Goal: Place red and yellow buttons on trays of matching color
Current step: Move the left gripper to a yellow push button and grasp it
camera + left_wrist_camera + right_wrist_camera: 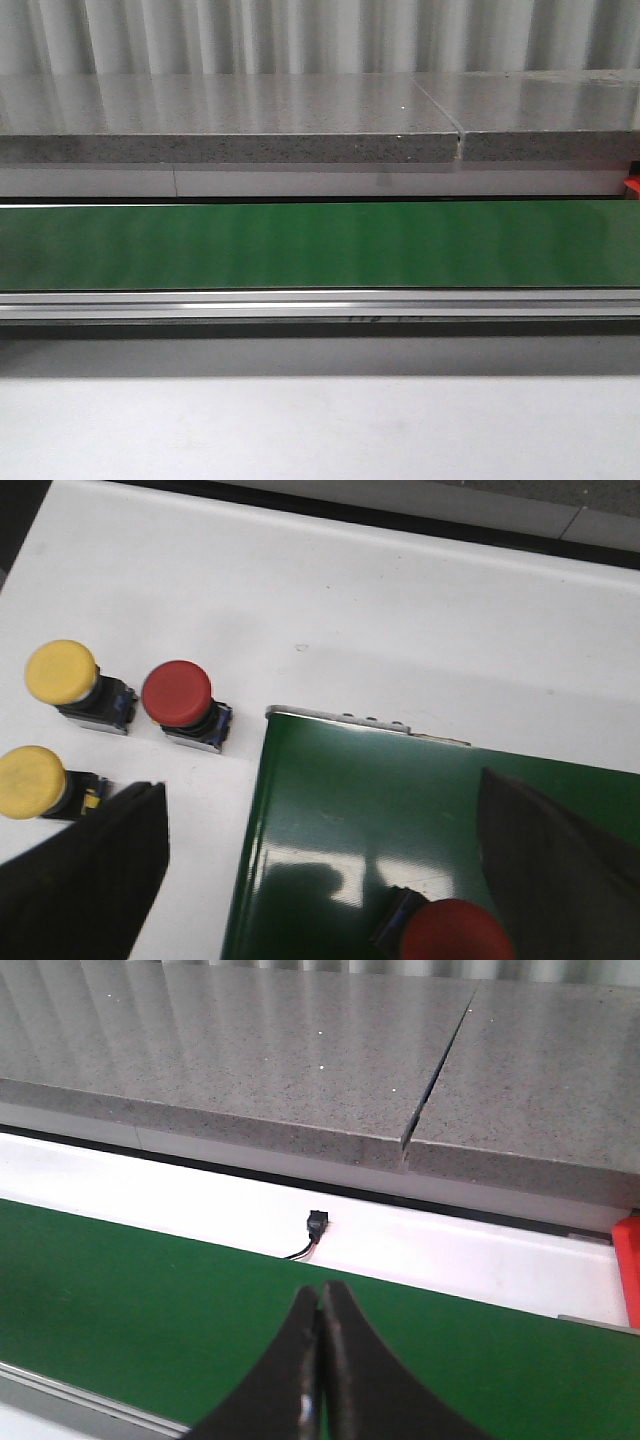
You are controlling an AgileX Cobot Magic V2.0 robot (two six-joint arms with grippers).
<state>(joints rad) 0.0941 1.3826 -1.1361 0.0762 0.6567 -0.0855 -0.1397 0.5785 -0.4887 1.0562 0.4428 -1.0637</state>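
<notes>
Running left to right across the front view, a green conveyor belt [320, 245], edged on the near side by an aluminium rail [320, 303] and backed on the far side by a grey speckled stone ledge [230, 125]; a sliver of a red tray [632, 187] at the right edge, just beyond the belt. No arm visible in that view.

Seen from the left wrist: left gripper [320, 880] released, dark fingers [90, 880] spread wide, one over the white table [400, 630], the other over the belt's end. Between the fingers, on the belt, a red button [455, 935], apart from both. On the white table beside the belt's end, another red button [178, 693]; next to it a yellow button [61, 671], and a second yellow button [30, 780] close to one finger.

Seen from the right wrist: right gripper [320, 1360] clenched, fingertips pressed together with nothing between them, hanging over the belt. Beyond the belt, a small black connector [316, 1225] on white, the red tray's corner off to the right.
</notes>
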